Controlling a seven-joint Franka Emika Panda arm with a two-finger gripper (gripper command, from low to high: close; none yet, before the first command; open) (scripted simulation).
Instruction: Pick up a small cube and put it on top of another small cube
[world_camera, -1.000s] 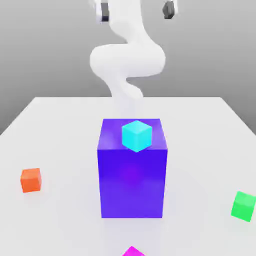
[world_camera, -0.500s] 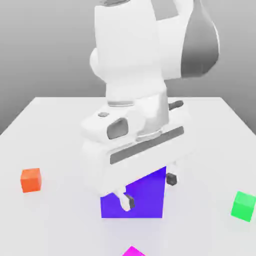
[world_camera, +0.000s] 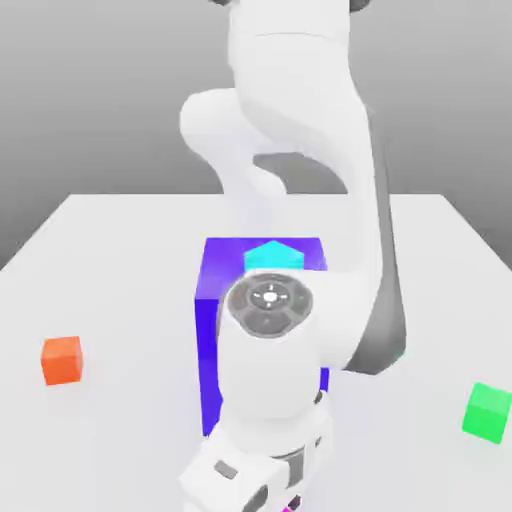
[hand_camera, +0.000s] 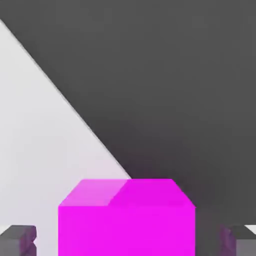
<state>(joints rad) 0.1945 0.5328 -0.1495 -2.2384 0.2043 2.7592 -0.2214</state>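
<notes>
Going left to right in the exterior view, we pass the orange cube (world_camera: 62, 359) near the table's (world_camera: 120, 250) left edge, the blue-violet block (world_camera: 207, 330) mid-table with the cyan cube (world_camera: 272, 256) on top, then the green cube (world_camera: 488, 411) toward the right edge. The tool (hand_camera: 128, 240) straddles the pink cube (hand_camera: 126, 220) at the near edge, fingers (hand_camera: 17, 239) not visibly touching it (whether it grips, we cannot tell). We judge grasping underway; next comes lifting and carrying it over the green cube.

Exterior view faces arm across table (world_camera: 110, 250); hand view close above magenta cube (hand_camera: 126, 220).
</notes>
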